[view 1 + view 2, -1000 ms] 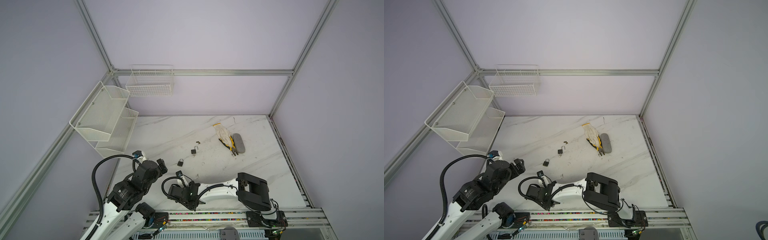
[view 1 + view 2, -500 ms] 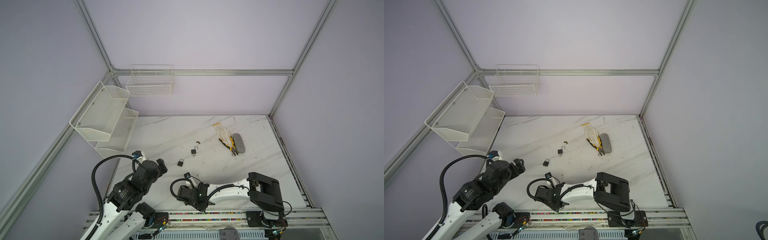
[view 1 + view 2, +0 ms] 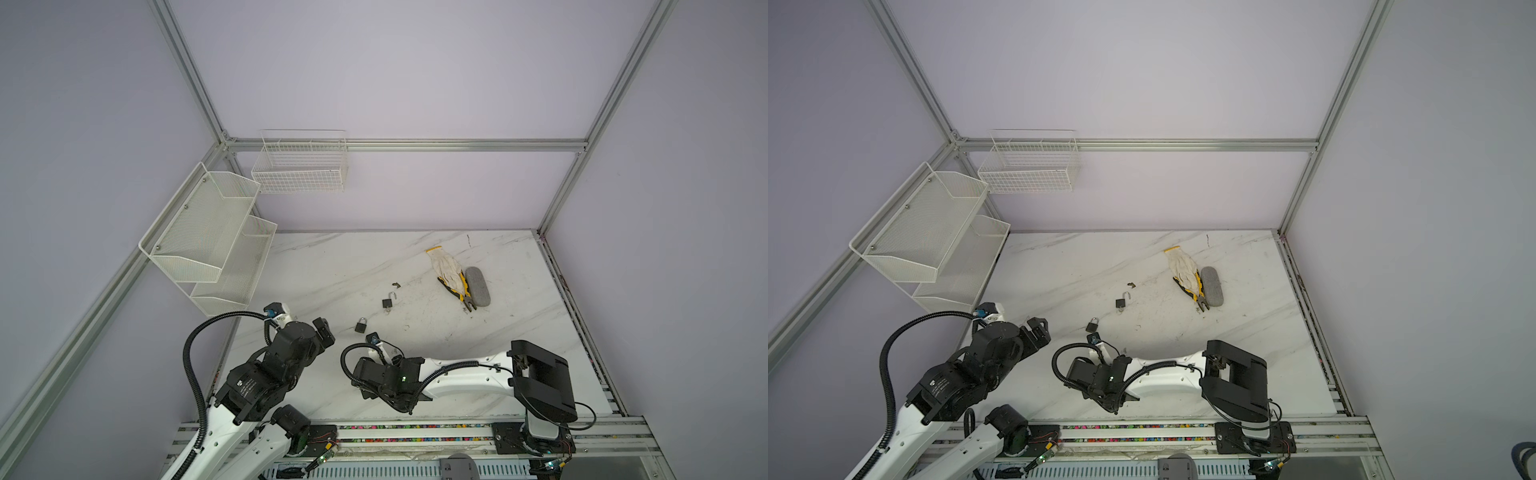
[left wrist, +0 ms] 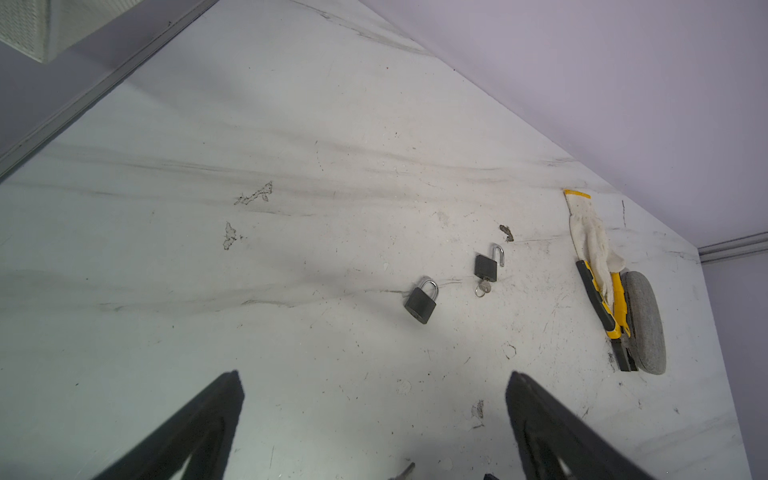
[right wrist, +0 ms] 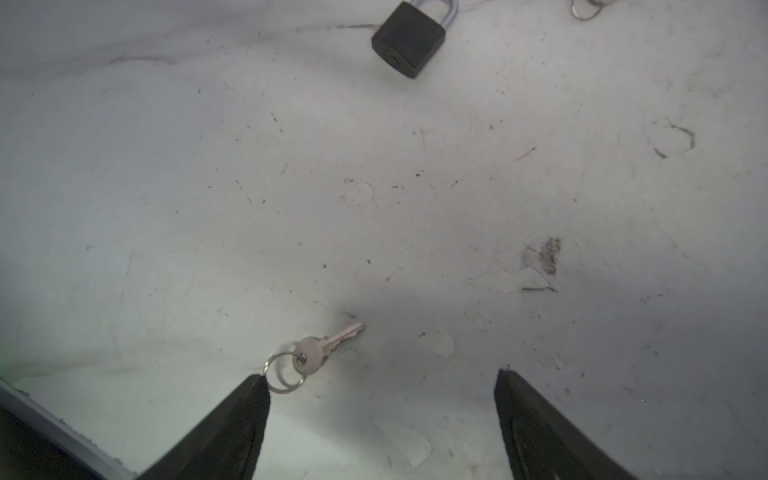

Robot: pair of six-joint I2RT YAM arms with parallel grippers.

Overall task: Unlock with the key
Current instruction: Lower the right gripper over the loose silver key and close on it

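Silver ringed key (image 5: 311, 353) beside spread right fingers (image 5: 232, 428), boxy black padlock (image 5: 409, 41), left fingers (image 4: 195, 432) spread.

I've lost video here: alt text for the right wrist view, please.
A small silver key on a split ring lies on the scuffed white marble table just ahead of the open right gripper, its ring at one black fingertip. Farther ahead lies a black padlock, shackle closed.
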